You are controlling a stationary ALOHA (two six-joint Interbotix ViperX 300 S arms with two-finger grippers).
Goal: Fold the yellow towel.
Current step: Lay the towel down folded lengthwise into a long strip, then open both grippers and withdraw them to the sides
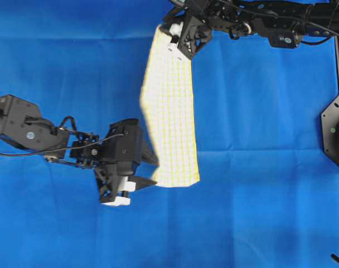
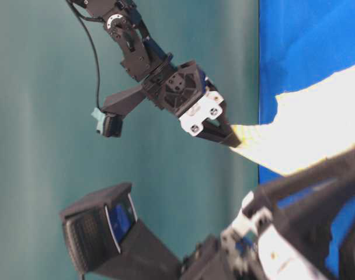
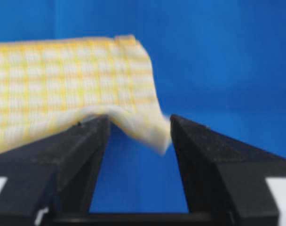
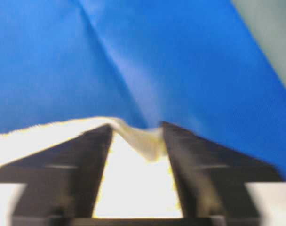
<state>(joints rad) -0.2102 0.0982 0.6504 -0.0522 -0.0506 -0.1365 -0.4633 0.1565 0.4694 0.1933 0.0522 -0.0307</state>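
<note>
The yellow towel (image 1: 169,111) lies as a long narrow checked strip running from the top to the middle of the blue cloth. My right gripper (image 1: 176,46) is at its far end, where the towel (image 2: 306,134) rises to the fingertips. In the right wrist view the jaws stand apart and a fold of towel (image 4: 143,141) sags across the tips. My left gripper (image 1: 149,171) is at the towel's near left corner, jaws apart. That corner (image 3: 147,132) rests on one fingertip (image 3: 93,129) and hangs into the gap.
The large blue cloth (image 1: 270,167) covers the whole work surface, with creases. A black arm base (image 1: 337,128) stands at the right edge. A teal wall (image 2: 49,146) shows in the table-level view.
</note>
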